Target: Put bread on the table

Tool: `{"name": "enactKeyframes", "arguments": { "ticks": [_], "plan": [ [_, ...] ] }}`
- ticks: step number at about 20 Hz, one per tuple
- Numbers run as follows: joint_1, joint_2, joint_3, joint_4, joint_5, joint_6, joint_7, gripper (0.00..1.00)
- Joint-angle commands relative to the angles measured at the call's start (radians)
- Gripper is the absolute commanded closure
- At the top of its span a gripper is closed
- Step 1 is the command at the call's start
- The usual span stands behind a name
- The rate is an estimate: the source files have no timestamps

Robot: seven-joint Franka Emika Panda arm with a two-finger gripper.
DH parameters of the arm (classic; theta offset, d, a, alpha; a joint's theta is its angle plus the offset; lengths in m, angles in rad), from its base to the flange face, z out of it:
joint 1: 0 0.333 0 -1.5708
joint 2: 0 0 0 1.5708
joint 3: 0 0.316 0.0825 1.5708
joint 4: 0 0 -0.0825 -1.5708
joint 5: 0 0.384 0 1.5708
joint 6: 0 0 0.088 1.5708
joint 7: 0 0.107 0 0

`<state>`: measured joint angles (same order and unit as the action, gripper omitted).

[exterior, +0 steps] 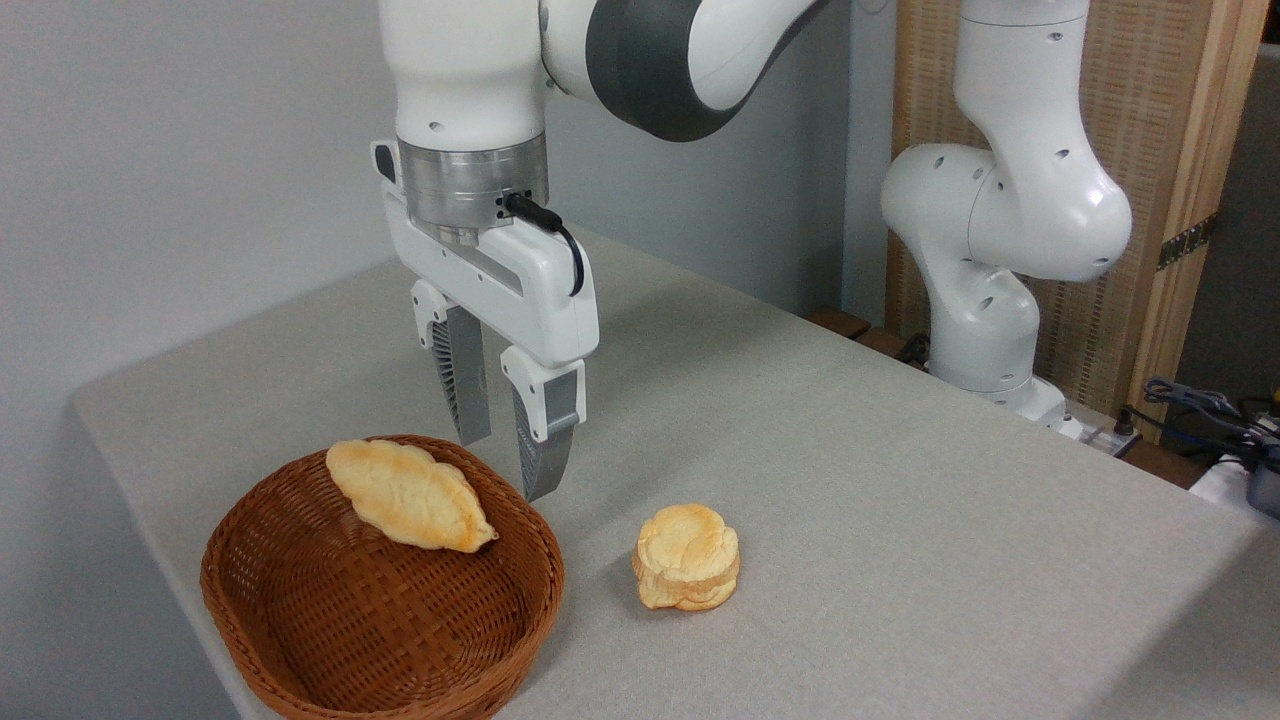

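Standing by the table, looking on: one white robot arm reaches down from the upper middle of the frame.
Basket: a brown wicker basket sits at the lower left, near the table's front edge.
Bread: the long pointed loaf lies inside the basket, leaning on its back wall, untouched.
Gripper: the gripper hangs just right of the loaf, above the basket's back rim, fingers pointing down.
Finger state: parted with a clear gap, holding nothing.
Progress: by my reading the task has barely begun; the loaf is not yet gripped, lifted or set down.
What is left: closing on the loaf, lifting it over the rim, placing it on the cloth.
Bun: a small round bun rests on the table right of the basket, apart from it.
Table: grey-beige cloth, bare across the middle and right.
In the way: the basket rim beside the loaf, and the bun, which takes the nearest spot.
Far right: the arm's base and some cables.
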<state>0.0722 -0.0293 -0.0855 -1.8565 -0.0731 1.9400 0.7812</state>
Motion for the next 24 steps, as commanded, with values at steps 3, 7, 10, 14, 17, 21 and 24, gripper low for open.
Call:
{"name": "enactKeyframes", "arguments": {
  "ticks": [3, 7, 10, 14, 17, 21, 24],
  "plan": [
    [-0.005, -0.009, 0.004, -0.004, -0.013, 0.004, -0.007, 0.00],
    [-0.005, -0.009, 0.004, -0.004, -0.013, 0.004, -0.007, 0.00],
    [-0.005, -0.009, 0.003, -0.004, -0.013, 0.002, -0.007, 0.00],
    [-0.005, -0.009, 0.003, -0.006, -0.013, 0.002, 0.001, 0.00],
    [-0.006, -0.009, 0.001, -0.006, -0.014, 0.004, 0.006, 0.00],
    [-0.017, 0.002, -0.005, -0.006, -0.008, 0.017, 0.018, 0.00],
    [-0.054, 0.017, -0.006, -0.006, -0.005, 0.054, 0.050, 0.00]
  ]
}}
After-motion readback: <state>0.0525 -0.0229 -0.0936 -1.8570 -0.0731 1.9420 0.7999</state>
